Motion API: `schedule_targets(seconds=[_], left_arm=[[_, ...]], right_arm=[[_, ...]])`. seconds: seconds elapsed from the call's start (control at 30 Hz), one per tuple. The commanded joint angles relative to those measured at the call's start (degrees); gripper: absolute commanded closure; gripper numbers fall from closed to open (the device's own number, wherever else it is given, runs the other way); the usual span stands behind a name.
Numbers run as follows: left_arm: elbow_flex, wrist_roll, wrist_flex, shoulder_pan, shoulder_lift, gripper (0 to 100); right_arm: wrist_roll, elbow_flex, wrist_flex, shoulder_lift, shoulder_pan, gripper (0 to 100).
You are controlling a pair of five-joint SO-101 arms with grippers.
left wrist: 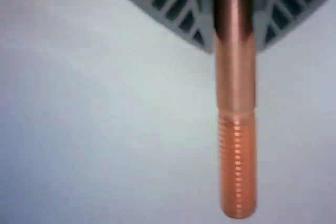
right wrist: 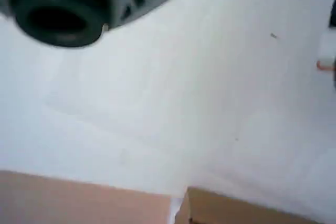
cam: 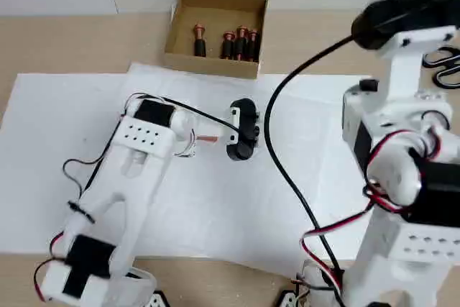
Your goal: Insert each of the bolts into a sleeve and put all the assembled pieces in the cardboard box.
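My left gripper (left wrist: 233,3) is shut on a copper bolt (left wrist: 236,129), gripping its smooth shank so the threaded end sticks out free over the white paper. From above, the bolt (cam: 207,139) lies level at the tip of the left arm (cam: 144,141), mid-table. My right gripper (right wrist: 79,9) is shut on a black sleeve (right wrist: 58,22) whose open bore faces the camera, high above the paper. The right arm (cam: 402,177) stands tall at the right. The cardboard box (cam: 212,65) sits at the back with several assembled pieces (cam: 230,42) inside.
A large white paper sheet (cam: 215,206) covers the table's middle. Scissors (cam: 445,62) lie at the far right edge. A black cable (cam: 287,170) runs across the paper toward the right arm's base. A corner of the box (right wrist: 236,211) is visible in the right wrist view.
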Motion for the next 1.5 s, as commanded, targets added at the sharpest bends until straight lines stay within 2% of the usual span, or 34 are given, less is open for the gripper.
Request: schedule_targets(seconds=[0.0,0.07,0.17,0.27,0.37,0.53,0.6,0.73,0.93,1.0,1.17,1.27,1.47], left_arm=[[-0.3,-1.3,-4.6,0.4,2.7,99],[-0.5,-1.0,-7.1,0.3,5.0,99],[-0.6,5.2,-11.9,0.1,7.1,97],[-0.6,10.0,-15.8,-1.0,7.9,88],[-0.6,11.2,-17.1,-2.2,8.4,80],[-0.7,11.8,-17.1,-3.5,7.8,80],[-2.3,15.3,-16.6,-3.9,7.7,80],[-10.5,33.2,-10.6,-5.9,6.0,81],[-19.6,67.5,7.4,-6.2,-2.0,80],[-20.0,76.2,11.5,-6.2,-4.7,80],[-19.6,93.7,16.4,-6.5,-12.7,80],[-17.7,104.0,13.8,-4.7,-14.8,80],[-13.1,131.3,12.1,-1.8,-9.6,80]], right_arm=[[0.3,2.5,0.0,-3.9,0.2,99.5],[0.3,3.5,0.0,-5.0,0.2,99.5],[0.4,4.6,0.0,-5.7,0.2,99.5],[0.4,4.7,0.0,-6.0,0.3,99.5],[0.4,4.7,0.0,-6.0,0.3,99.5],[0.4,4.7,0.1,-6.0,0.3,99.5],[0.4,4.7,0.1,-6.1,0.2,99.5],[0.4,4.7,0.0,-6.1,0.2,99.5],[0.5,4.7,0.0,-6.1,0.2,99.5],[0.5,4.7,0.0,-6.1,0.2,99.5],[0.5,4.7,0.0,-6.1,0.1,99.5],[0.5,4.7,0.0,-6.2,0.1,99.5],[0.5,4.7,0.3,-6.2,0.1,99.5]])
